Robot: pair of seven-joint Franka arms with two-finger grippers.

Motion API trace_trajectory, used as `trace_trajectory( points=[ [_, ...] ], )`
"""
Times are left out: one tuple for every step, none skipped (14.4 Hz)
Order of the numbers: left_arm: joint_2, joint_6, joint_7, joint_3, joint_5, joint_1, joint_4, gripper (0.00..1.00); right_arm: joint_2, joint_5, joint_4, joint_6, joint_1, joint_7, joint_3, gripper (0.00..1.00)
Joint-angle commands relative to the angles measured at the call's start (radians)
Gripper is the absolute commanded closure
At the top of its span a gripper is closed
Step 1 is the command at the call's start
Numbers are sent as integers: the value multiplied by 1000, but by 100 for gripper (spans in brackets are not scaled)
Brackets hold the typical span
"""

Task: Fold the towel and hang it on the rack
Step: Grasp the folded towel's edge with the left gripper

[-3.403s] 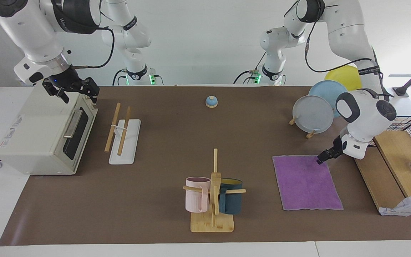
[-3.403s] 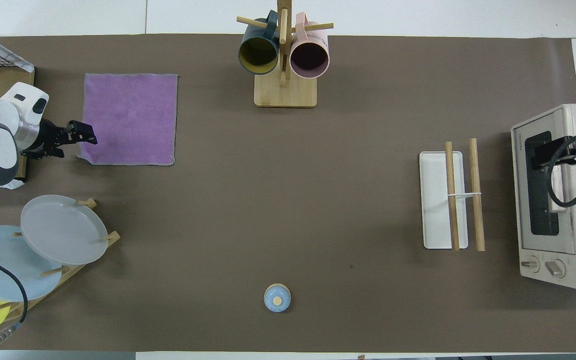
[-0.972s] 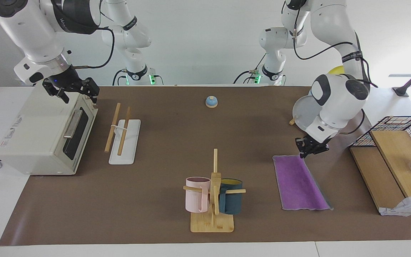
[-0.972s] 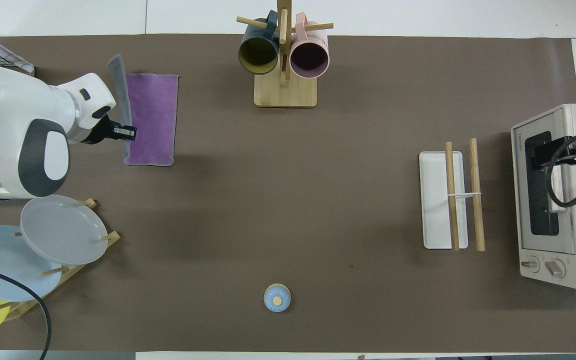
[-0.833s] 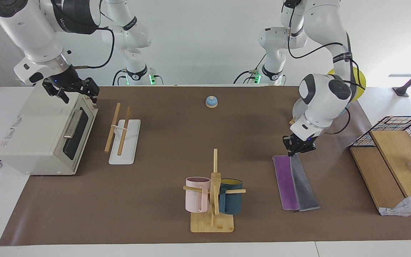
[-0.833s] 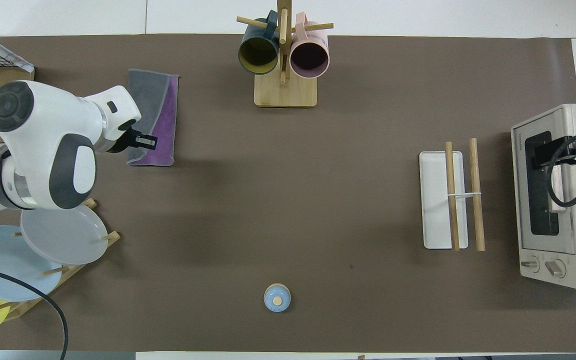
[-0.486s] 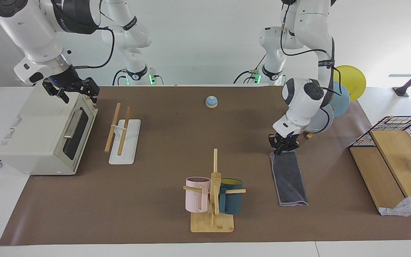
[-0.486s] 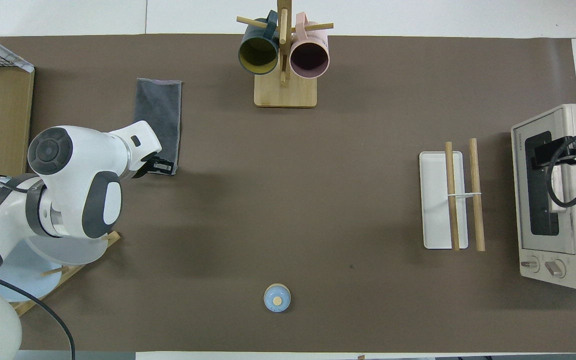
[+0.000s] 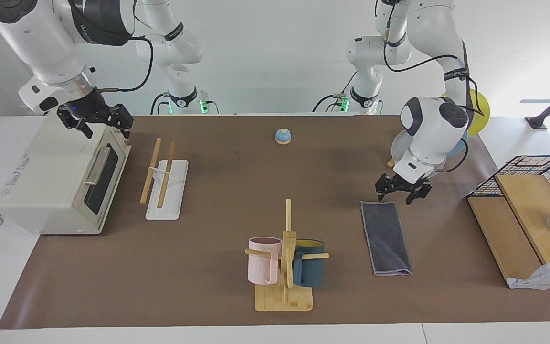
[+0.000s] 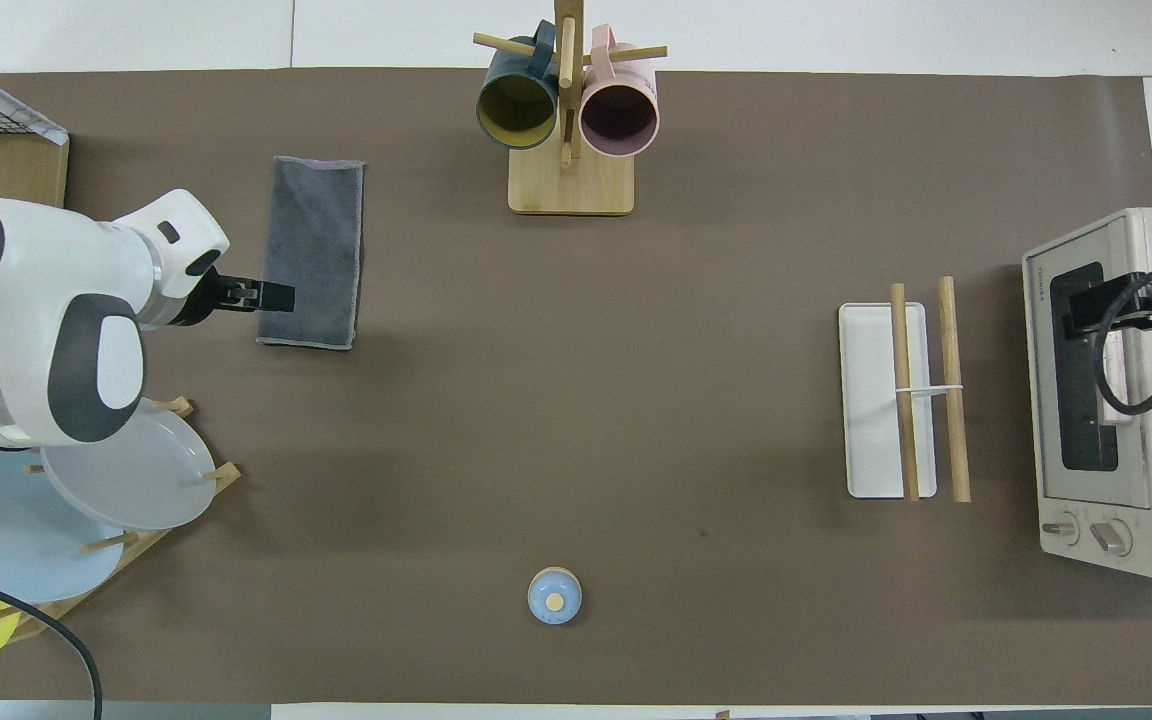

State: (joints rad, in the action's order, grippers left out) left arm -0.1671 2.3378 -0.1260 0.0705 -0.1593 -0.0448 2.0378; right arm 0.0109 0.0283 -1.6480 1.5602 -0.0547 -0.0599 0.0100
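The towel (image 9: 386,236) lies folded in half on the brown mat, grey face up, with a thin purple edge showing at its end farthest from the robots. It also shows in the overhead view (image 10: 314,250). My left gripper (image 9: 401,193) is open and empty, raised just over the towel's end nearest the robots, and shows in the overhead view (image 10: 271,294) too. The rack (image 9: 165,184), a white base with two wooden rods, stands bare toward the right arm's end (image 10: 871,400). My right gripper (image 9: 103,125) waits open over the toaster oven (image 9: 60,177).
A bamboo mug stand (image 9: 284,267) with pink and teal mugs stands beside the towel. A plate stand (image 10: 126,470) is nearer the robots than the towel. A blue bell (image 9: 282,136) sits near the mat's edge on the robots' side. A wooden box with a wire basket (image 9: 518,224) is at the left arm's end.
My left gripper carried the towel's edge over, folding it grey face up, then let go, opened and lifted away. The right arm has not moved.
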Motion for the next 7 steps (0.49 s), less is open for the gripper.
trace_trajectory(
  points=[
    [-60, -25, -9, 5, -94, 43, -66, 0, 18, -2, -16, -6, -8, -21, -4, 0],
    [-92, -26, -9, 6, -120, 54, -88, 0, 18, -2, -16, -6, -8, -21, -4, 0],
    [-124, -29, -14, 8, -141, 60, -103, 0, 18, -2, -16, -6, -8, -23, -4, 0],
    [-155, -31, -26, 8, -167, 62, -117, 0, 18, -2, -16, -6, -8, -23, -4, 0],
    [-179, -31, -47, 9, -202, 65, -123, 0, 18, -2, -16, -6, -10, -21, -4, 0],
    [-201, -31, -72, 9, -238, 72, -128, 0, 18, -2, -16, -6, -8, -21, -4, 0],
    [-216, -40, -90, 11, -282, 83, -143, 0, 18, -2, -16, -6, -10, -21, -4, 0]
  ],
)
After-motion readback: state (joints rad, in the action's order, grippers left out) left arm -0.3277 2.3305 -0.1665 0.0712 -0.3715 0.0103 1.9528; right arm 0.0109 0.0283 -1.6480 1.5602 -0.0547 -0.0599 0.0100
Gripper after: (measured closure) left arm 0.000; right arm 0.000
